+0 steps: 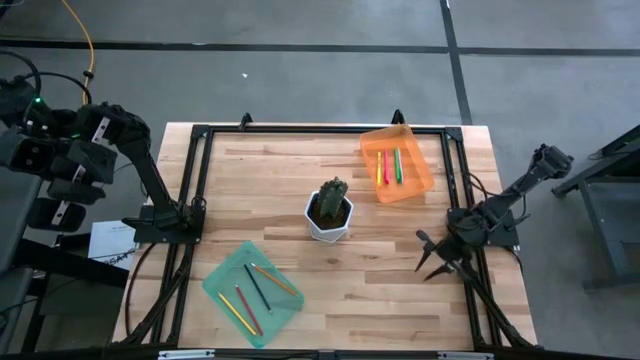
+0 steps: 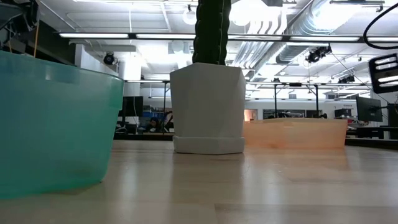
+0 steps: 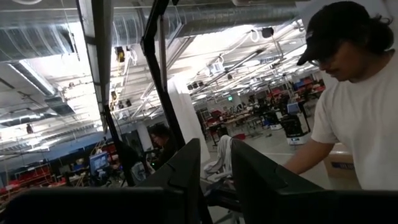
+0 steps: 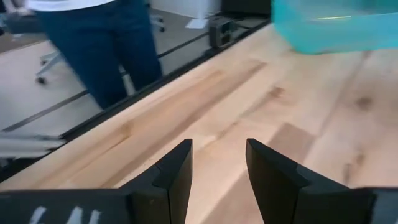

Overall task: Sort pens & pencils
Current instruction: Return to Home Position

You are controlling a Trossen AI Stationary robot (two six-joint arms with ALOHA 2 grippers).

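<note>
On the wooden table (image 1: 350, 300), nothing is in either gripper. The left arm (image 1: 140, 160) is folded back beyond the table's left edge, and its wrist view looks out into the room, where a person (image 3: 354, 106) in a white shirt and dark cap stands. The left gripper (image 3: 216, 149) has a narrow gap between its fingers and holds nothing. The right arm (image 1: 510, 200) reaches in from the right edge. The right gripper (image 4: 219, 149) hangs low over bare wood at the near right with its fingers spread and empty, and a person's legs in jeans (image 4: 118, 50) show past the table edge. The green bin (image 1: 222, 283) sits at the near left. The orange bin (image 1: 420, 180) sits at the far right, well apart from it. Between the two bins, a white pot (image 1: 329, 225) with a cactus (image 1: 334, 195) stands at the table's middle. The pencils (image 1: 256, 290) lie loose in the green bin: one yellow, one dark, one orange and one red. The pens (image 1: 388, 166) lie side by side in the orange bin: one yellow, one pink and one green.
</note>
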